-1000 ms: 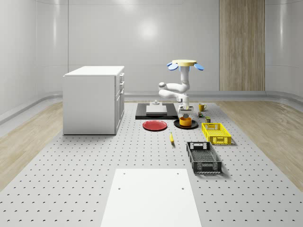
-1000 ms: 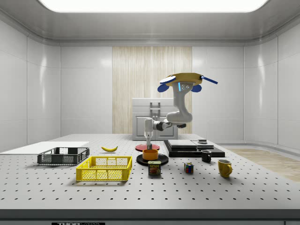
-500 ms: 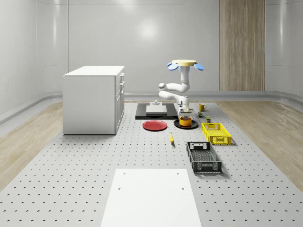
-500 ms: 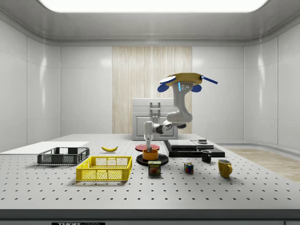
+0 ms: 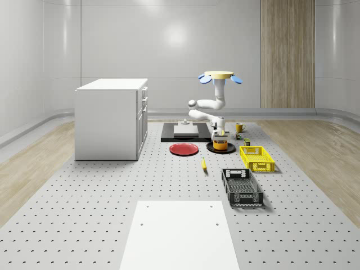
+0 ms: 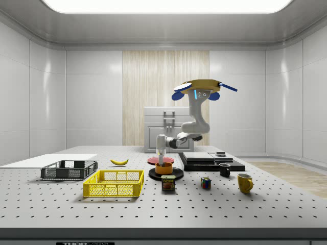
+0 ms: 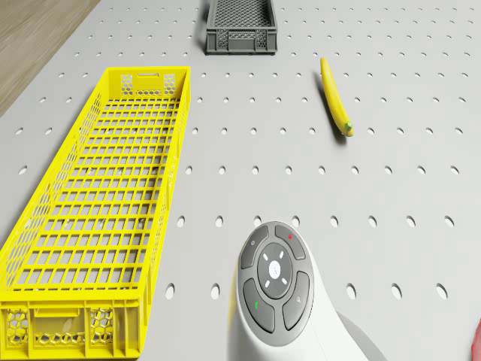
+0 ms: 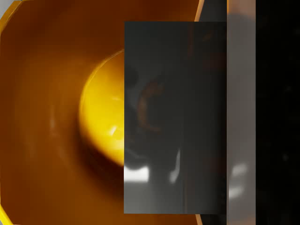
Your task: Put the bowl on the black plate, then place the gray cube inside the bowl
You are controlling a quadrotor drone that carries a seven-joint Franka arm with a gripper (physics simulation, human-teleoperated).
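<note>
The drone [image 6: 200, 87] hovers above the table; the gripper [image 6: 161, 153], seemingly clamped on the gray cube [image 8: 176, 117], hangs over the bowl [image 6: 164, 168]. Releasing off-centre could tip the bowl.

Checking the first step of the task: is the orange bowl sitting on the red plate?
No, in the side view the orange bowl sits on the black plate, with the red plate lying behind it.

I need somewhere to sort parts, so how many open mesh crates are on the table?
2. The yellow plastic mesh crate sits beside the black plate, toward the whole-scene view's right. The dark gray mesh crate lies nearer that camera. Others may hide behind the white cabinet.
</note>
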